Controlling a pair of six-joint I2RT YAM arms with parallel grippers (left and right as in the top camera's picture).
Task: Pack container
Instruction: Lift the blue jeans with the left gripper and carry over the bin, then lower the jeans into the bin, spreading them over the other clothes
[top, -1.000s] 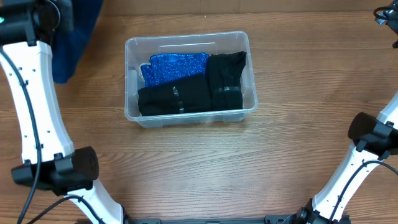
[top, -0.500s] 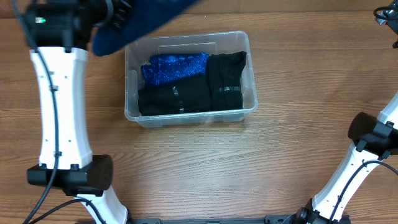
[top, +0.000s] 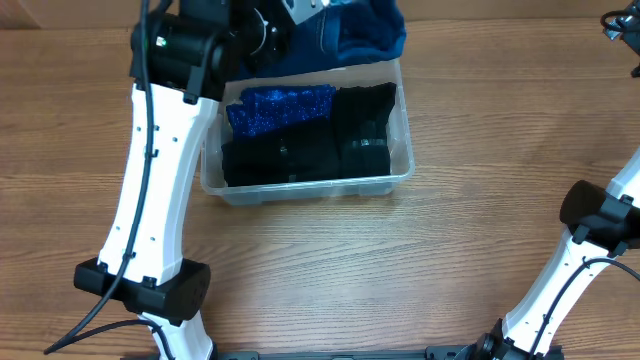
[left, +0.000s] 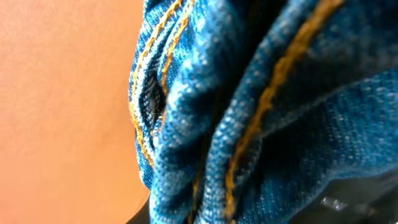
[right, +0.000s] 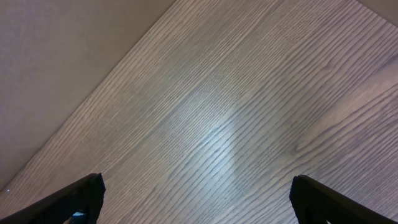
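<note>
The clear plastic container (top: 404, 170) stands on the table at centre. It holds a sparkly blue cloth (top: 280, 105) and folded black garments (top: 300, 150). My left gripper (top: 300, 15) is over the container's far edge, shut on a bundle of blue jeans (top: 365, 35) that hangs over the far rim. The left wrist view is filled by the jeans (left: 261, 118) with orange stitching. My right gripper (right: 196, 196) is open and empty above bare wood, away from the container.
The left arm (top: 160, 170) reaches up along the container's left side. The right arm's base (top: 590, 230) stands at the right edge. Wooden table (top: 300, 270) spreads all around.
My left gripper has carried the jeans from the far left corner rightward to above the container's far edge. The right arm has not moved.
</note>
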